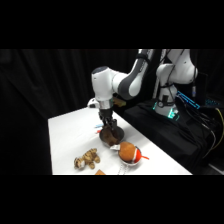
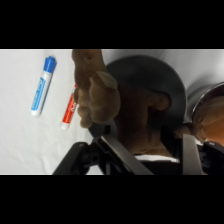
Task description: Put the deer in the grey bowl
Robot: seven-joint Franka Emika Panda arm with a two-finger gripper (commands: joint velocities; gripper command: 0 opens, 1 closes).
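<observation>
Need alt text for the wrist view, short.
A brown plush deer sits clamped in the gripper, hanging over a dark grey bowl. On the white table to the left lie a blue-capped marker and a red marker; another bowl's shiny rim shows at the right edge.

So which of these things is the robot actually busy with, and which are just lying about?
In the job:
- deer, held by the end effector
- grey bowl beneath it

Just lying about:
- blue marker
- red marker
- tan-and-white plush toy
- shiny metal bowl with orange ball
</observation>
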